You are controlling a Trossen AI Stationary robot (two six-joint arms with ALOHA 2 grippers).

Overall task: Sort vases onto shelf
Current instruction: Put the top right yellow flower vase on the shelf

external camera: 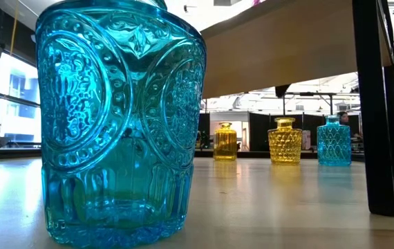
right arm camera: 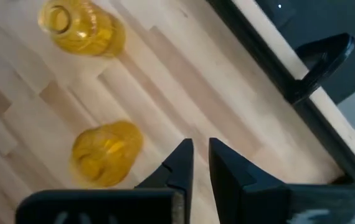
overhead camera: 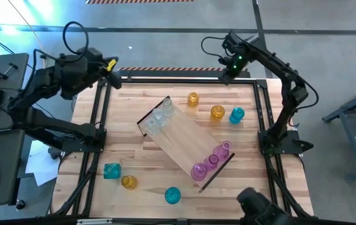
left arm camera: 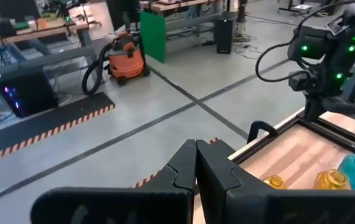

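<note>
The shelf point(overhead camera: 184, 140) lies slantwise in the middle of the table, with clear vases point(overhead camera: 157, 117) at its far-left end and pink vases point(overhead camera: 210, 161) at its near-right end. Two yellow vases point(overhead camera: 193, 99) point(overhead camera: 217, 112) and a teal vase point(overhead camera: 237, 115) stand on the table beyond it. A teal vase point(overhead camera: 111, 170), a yellow one point(overhead camera: 128, 182) and another teal one point(overhead camera: 172, 195) stand near the front. My right gripper point(right arm camera: 200, 152) hangs above the far edge, near the yellow vases point(right arm camera: 106, 152), fingers pointing down, a narrow gap between them with nothing in it. My left gripper point(left arm camera: 196, 168) is shut and empty over the far-left corner.
A dark metal frame point(overhead camera: 184, 79) runs around the tabletop, with a black handle point(right arm camera: 324, 62) on the far rail. In the low view the near teal vase point(external camera: 114, 124) fills the foreground and the shelf's dark end piece point(external camera: 378, 104) stands at the right. Bare wood lies between shelf and front vases.
</note>
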